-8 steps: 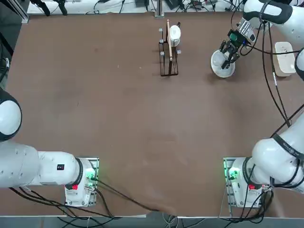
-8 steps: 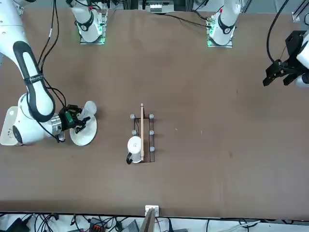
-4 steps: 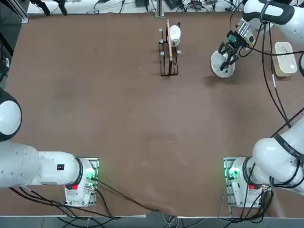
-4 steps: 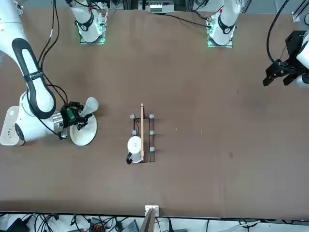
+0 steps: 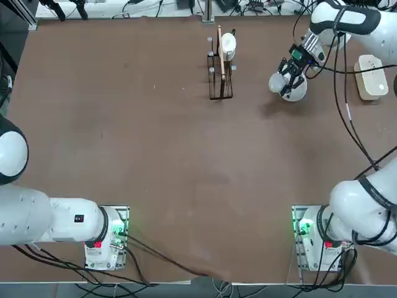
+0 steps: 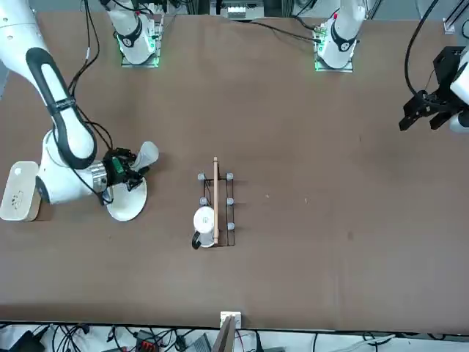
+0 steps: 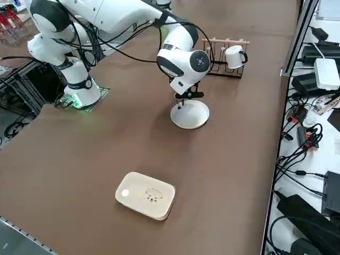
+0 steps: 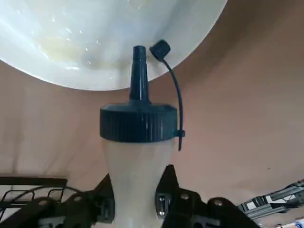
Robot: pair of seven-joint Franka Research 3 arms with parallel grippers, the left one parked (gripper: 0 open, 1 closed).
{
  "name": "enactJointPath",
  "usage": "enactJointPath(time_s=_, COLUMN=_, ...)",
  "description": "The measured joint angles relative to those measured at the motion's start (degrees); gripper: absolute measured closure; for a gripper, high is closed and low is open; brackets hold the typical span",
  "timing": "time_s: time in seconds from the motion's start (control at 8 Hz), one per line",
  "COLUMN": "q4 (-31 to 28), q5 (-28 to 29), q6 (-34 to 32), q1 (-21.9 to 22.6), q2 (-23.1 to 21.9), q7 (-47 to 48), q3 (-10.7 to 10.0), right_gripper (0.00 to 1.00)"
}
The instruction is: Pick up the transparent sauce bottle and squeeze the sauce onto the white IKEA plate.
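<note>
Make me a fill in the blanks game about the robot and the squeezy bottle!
The right end effector is gripping the squeeze bottle, whose cap is dark ____.
The little stopper on its strap is ____ the nozzle, not on it.
The round white thing that the arm reaches over is a ____.
The white mug at the wire rack has a handle coloured ____.

Missing words: blue; beside; plate; black.

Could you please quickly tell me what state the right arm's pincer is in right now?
Right pincer: closed on the sauce bottle, holding it above the table with its nozzle toward the white plate.
</note>
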Motion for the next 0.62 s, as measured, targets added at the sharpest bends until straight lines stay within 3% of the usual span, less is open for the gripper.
enactJointPath(time_s=0.62, q4=-2.57, q5=2.27, q6=7.85, q1=0.69, q2=-0.39, q7=0.00, q3=0.27, right_gripper=0.63)
